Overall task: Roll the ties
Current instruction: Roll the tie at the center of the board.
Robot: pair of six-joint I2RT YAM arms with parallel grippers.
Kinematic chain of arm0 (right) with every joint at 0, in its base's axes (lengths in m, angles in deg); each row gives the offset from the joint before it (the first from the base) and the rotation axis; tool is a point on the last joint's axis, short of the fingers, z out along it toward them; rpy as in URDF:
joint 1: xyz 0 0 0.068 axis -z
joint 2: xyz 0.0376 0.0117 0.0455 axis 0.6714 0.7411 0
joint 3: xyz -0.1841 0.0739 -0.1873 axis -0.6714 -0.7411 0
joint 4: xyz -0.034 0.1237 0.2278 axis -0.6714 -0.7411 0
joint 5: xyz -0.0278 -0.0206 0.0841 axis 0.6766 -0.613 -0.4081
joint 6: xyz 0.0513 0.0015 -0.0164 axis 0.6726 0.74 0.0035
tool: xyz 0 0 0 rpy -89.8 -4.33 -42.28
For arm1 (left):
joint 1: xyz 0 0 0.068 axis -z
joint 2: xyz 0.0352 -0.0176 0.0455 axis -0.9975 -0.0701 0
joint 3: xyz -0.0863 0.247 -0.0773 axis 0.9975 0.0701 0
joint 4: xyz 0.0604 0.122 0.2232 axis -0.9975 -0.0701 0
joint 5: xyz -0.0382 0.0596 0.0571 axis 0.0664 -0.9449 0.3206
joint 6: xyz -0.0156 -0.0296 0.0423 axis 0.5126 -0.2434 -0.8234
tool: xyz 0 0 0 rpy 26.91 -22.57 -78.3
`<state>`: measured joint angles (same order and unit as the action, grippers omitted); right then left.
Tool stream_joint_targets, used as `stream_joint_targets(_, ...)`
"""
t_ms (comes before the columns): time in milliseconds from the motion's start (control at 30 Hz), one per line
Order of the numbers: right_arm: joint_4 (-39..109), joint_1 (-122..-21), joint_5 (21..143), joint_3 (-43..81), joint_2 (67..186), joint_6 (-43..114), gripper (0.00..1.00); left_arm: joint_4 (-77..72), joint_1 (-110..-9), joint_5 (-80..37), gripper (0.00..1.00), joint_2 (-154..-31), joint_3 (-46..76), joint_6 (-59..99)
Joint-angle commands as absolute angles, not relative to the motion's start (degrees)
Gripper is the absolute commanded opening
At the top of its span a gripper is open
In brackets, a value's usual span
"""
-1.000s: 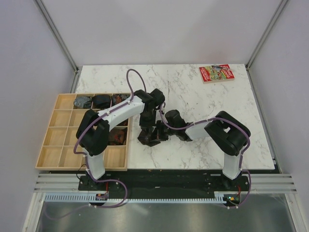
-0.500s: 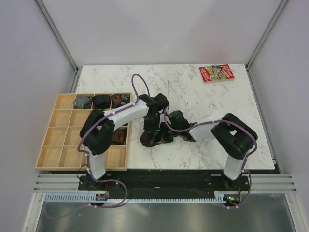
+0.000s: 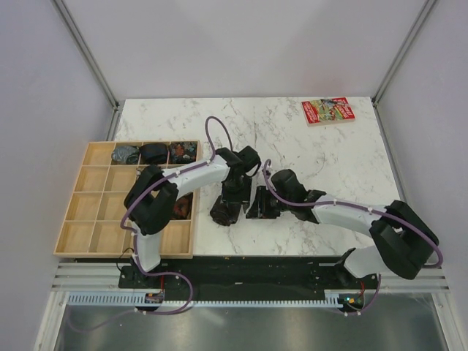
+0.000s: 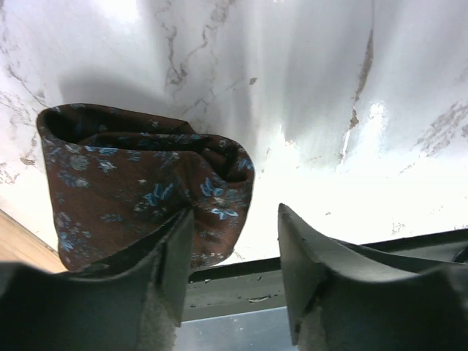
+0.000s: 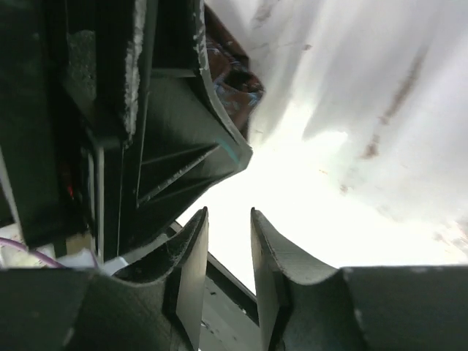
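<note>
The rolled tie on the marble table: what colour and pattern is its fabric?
The tie is reddish-brown with small blue floral motifs, clearest in the left wrist view.

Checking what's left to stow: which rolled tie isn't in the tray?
The brown tie on the table beside the left gripper; the others sit in the wooden tray.

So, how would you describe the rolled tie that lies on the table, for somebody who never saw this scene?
Start at the marble table and find the wooden tray on its left side. Just right of the tray, beneath the left gripper, lies the rolled tie. It is the only bundle on bare marble, not in a compartment: brown with small blue flowers.
</note>
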<state>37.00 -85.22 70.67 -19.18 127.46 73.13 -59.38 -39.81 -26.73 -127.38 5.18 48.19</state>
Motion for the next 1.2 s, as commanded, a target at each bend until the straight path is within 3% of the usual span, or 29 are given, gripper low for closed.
stream_joint_targets(0,30.3,-83.05,74.66,-20.34,122.55,69.82,0.38,-58.32,-39.57,-28.04,0.61,-123.74,5.83,49.29)
stream_joint_targets(267,25.11,-77.95,75.19,-16.48,120.08,66.13,0.41,-59.64,-39.57,-28.48,0.65,-117.15,4.52,49.47)
stream_joint_targets(467,24.05,-77.42,74.93,-8.49,128.59,64.11,0.43,-61.66,-39.57,-32.33,0.63,-106.87,7.67,50.34)
stream_joint_targets(667,21.69,-77.42,76.07,3.53,139.49,62.0,0.45,-61.93,-39.49,-34.99,0.46,-96.94,17.07,50.96)
stream_joint_targets(800,20.19,-77.68,75.1,10.06,147.39,62.43,0.44,-58.07,-39.49,-34.19,0.24,-92.89,26.82,53.24)
stream_joint_targets(1167,20.1,-80.84,73.26,21.58,160.24,63.49,0.41,-44.2,-39.75,-32.8,0.08,-95.43,39.49,54.92)
